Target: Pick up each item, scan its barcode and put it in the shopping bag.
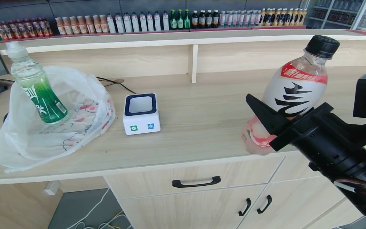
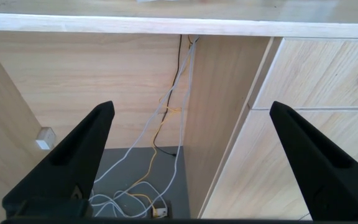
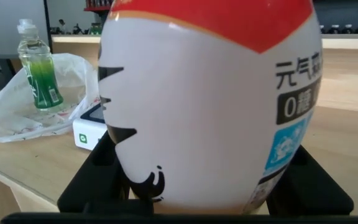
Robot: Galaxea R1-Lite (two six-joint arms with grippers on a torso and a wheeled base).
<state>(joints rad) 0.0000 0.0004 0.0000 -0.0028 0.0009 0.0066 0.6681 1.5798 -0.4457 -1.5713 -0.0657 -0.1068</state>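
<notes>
The right hand [image 1: 264,122] is clamped on the lower half of a drink bottle [image 1: 292,86], which is held tilted, black cap uppermost, over the front edge of the worktop [image 1: 202,133]. The bottle's label is white with a black pattern, a red band on top and a pink base.

The left hand [image 2: 191,107] is spread wide below the worktop, facing loose cables [image 2: 160,143].

Farther in, a white scanner [image 1: 141,113] stands on the worktop. Just beside it lies the shopping bag [image 1: 21,143], with a green bottle [image 1: 38,92] leaning inside. A shelf of bottles [image 1: 170,20] runs behind.
</notes>
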